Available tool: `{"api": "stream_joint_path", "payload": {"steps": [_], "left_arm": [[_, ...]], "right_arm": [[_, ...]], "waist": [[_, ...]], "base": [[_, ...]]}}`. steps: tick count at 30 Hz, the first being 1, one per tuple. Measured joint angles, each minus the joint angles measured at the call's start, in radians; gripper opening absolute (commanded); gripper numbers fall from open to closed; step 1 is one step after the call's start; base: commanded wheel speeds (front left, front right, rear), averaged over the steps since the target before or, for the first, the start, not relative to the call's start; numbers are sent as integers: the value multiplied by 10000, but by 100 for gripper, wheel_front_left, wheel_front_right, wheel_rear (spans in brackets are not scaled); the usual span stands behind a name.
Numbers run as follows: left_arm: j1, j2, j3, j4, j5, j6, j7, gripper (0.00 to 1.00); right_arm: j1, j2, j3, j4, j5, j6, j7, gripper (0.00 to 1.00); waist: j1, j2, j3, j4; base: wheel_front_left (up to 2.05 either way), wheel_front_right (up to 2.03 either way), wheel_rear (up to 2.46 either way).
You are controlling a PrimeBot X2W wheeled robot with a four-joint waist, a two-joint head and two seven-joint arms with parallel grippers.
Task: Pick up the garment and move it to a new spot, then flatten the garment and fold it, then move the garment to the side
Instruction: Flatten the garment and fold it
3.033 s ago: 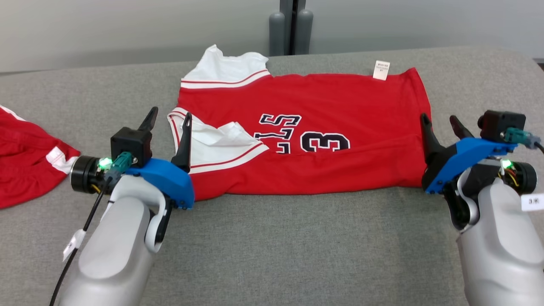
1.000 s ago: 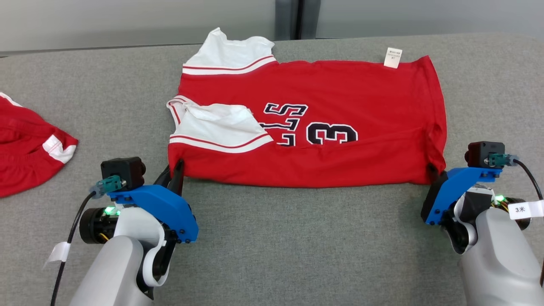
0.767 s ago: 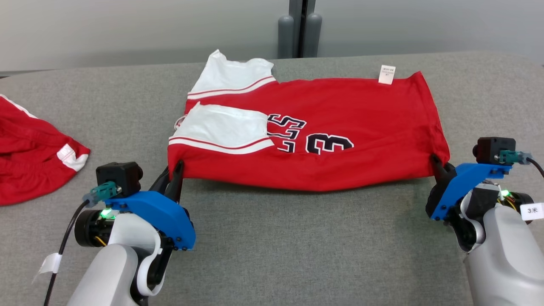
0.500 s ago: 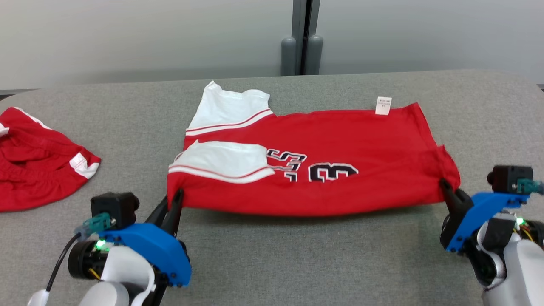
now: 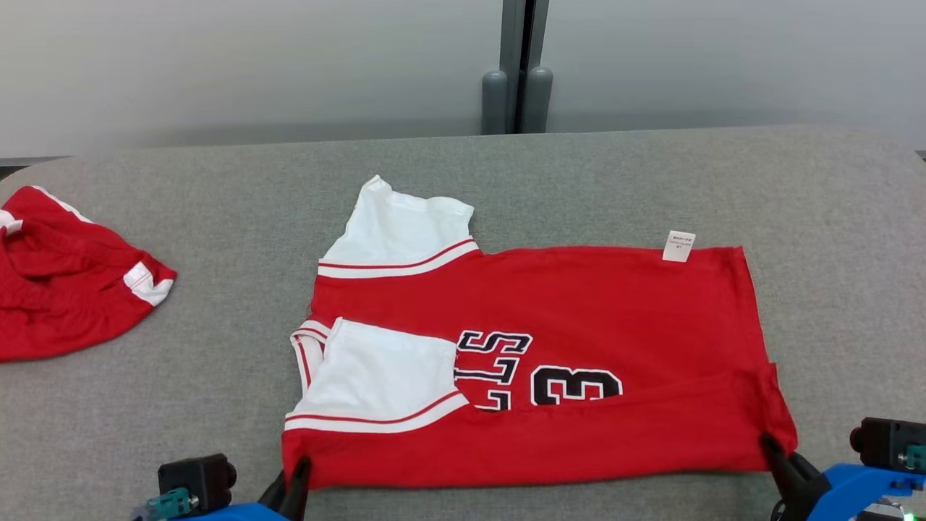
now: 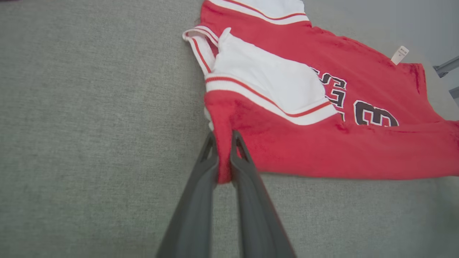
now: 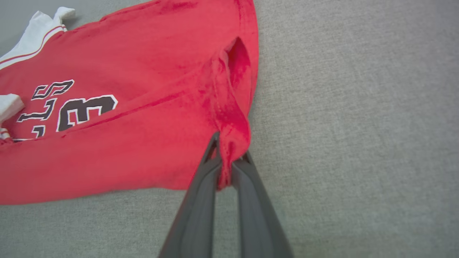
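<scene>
The red basketball jersey with white sleeves and black lettering (image 5: 550, 340) lay spread mid-table on the grey fabric-covered surface (image 5: 181, 449), its near strip already doubled over the lettering. By the look of it, one fold was in, with further folds and the move aside left to do. The left gripper (image 6: 223, 150) pinched the near-left corner and the right gripper (image 7: 229, 156) the near-right corner. Against half a second before, the jersey had been drawn nearer and lay flatter.
</scene>
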Motion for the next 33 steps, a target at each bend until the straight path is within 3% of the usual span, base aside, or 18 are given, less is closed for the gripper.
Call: {"api": "stream_joint_path", "payload": {"steps": [4, 5, 6, 7, 8, 16, 21, 28, 33], "left_arm": [[19, -132, -40, 474, -111, 4, 10, 0], [-1, -140, -46, 761, -128, -6, -42, 11], [-19, -136, -38, 920, -127, -12, -79, 37], [-26, -132, -31, 1024, -127, -13, -121, 56], [-34, -130, -4, 1127, -127, -4, -134, 100], [-375, 337, 238, 796, 92, 29, -132, 100], [-1408, 878, 267, 495, 548, -261, -132, 100], [-5270, 1770, 127, 683, 1168, -1360, 918, 100], [-7442, 2173, -29, 1827, 1264, -1992, 1988, 100]], "right_arm": [[14, 81, 40, 318, -249, 0, -94, 0], [-56, 96, 33, 596, -276, 0, -268, 28], [-66, 96, 42, 717, -297, 0, -351, 44], [-69, 96, 59, 849, -288, 0, -437, 74], [-69, 98, 50, 966, -230, 0, -525, 98], [-38, 104, -255, 947, -420, 0, -1060, 100], [-216, 107, -336, 362, -685, 0, -1141, 100], [-1703, 84, 426, -464, -1095, 0, -650, 100], [-2936, 50, 1296, -341, -1133, 0, -527, 100]], "waist": [[0, 1, 26, -103], [0, 1, 31, -128], [0, 1, 32, -135], [1, 1, 32, -143], [1, 1, 31, -152], [0, 1, 28, -188], [1, 2, 130, -290], [1, 2, 916, -821], [2, 4, 1824, -1415]], "base": [[0, 0, 0], [0, 0, 0], [0, 0, 0], [0, 0, 0], [0, 0, 0], [0, 0, 0], [0, 0, 0], [0, 0, 0], [0, 0, 0]]}}
